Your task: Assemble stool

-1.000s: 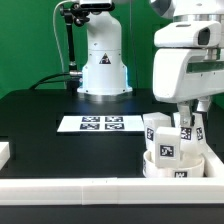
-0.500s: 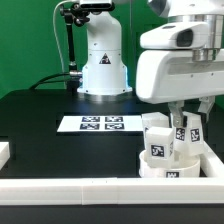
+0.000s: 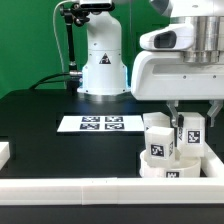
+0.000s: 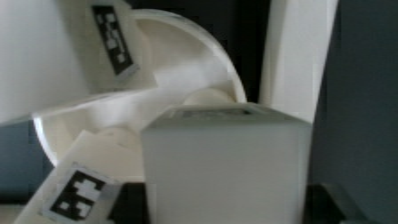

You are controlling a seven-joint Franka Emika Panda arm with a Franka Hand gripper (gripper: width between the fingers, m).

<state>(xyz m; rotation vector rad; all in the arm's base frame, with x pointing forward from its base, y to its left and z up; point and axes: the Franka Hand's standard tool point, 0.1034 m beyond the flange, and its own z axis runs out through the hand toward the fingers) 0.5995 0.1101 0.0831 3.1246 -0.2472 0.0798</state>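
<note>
Open tabletop point(image 3: 40, 115) beyond marker board point(image 3: 99, 124); legs point(image 3: 160, 140) crowding seat point(image 3: 170, 168).

Seat point(image 3: 163, 165) at the exterior view's right beside the front rail point(image 3: 70, 189), legs point(image 3: 158, 141) apparently standing on it, marker board point(image 3: 97, 123) behind-left

Short round white plastic drum seat point(image 3: 165, 166): smooth, matt, with printed black-and-white square tags. White plastic rectangular block legs point(image 3: 158, 139): smooth, faintly satin finish. Flat black tabletop point(image 3: 50, 150): matt; thin white marker board point(image 3: 100, 124): flat, paper-like print surface.
</note>
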